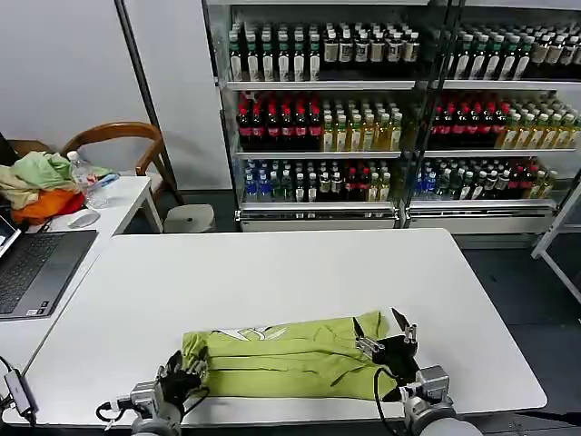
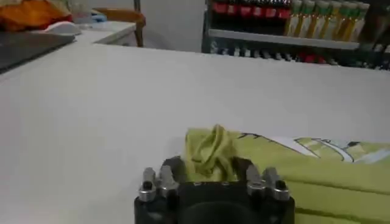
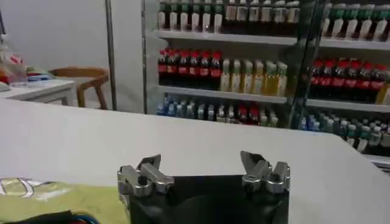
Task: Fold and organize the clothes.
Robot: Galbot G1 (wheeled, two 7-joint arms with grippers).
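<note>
While the lime T-shirt is lying as a long folded band at the near edge of the counter, the left end effector is sitting at its left end and the right end effector is hovering over its right end. Seen from the left wrist, the fingers are pinching a bunched fold of the shirt. Seen from the right wrist, the jaws are spreading wide, gripping nothing. The lengthwise folds look done; folding the band across seems left.
</note>
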